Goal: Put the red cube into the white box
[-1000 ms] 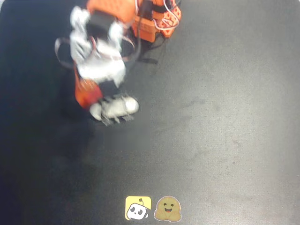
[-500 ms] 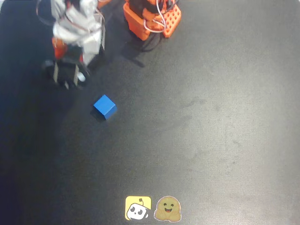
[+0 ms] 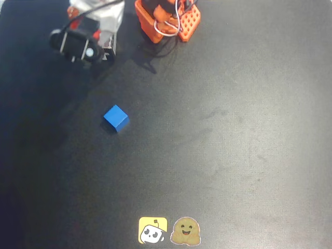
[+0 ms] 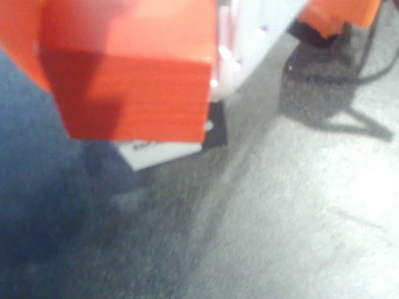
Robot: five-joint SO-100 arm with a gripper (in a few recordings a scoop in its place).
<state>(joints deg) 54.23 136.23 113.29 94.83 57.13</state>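
Note:
In the wrist view the red cube (image 4: 134, 87) looms close to the lens, and my gripper (image 4: 128, 37) is shut on it, between an orange finger at the left and a white finger (image 4: 240, 43) at the right. Just below the cube a corner of the white box (image 4: 165, 152) with dark print peeks out, sitting on the dark mat. In the overhead view the arm's wrist with its black camera (image 3: 78, 44) hangs at the top left and covers the cube and the box.
A blue cube (image 3: 115, 118) lies alone on the black mat left of centre. The orange arm base (image 3: 168, 21) with its cables stands at the top edge. Two stickers (image 3: 168, 231) sit at the bottom edge.
The arm has swung from over the mat's left-centre up to the top left corner. The blue cube, covered a second ago, now lies in the open.

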